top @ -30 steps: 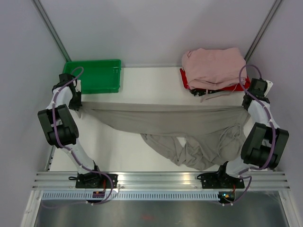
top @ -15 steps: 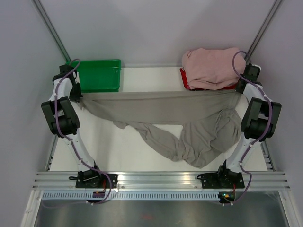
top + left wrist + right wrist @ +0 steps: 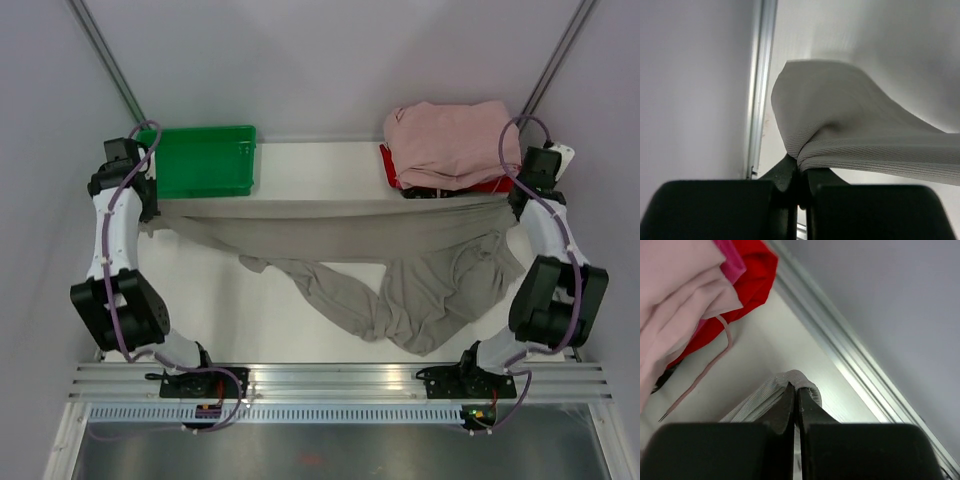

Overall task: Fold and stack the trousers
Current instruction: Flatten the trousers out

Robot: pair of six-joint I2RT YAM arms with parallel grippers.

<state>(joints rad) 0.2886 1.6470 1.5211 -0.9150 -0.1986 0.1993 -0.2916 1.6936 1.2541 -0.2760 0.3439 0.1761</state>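
The left gripper (image 3: 800, 172) is pinched tight on one end of the trousers (image 3: 380, 235) at the left side of the table (image 3: 310, 170), near the green bin (image 3: 205, 160). The right gripper (image 3: 796, 394) nips the other end beside the red tray (image 3: 760, 275) of pink garments (image 3: 445, 140). Between them the cloth runs taut, seemingly lifted, the rest sagging in rumpled folds toward the near edge
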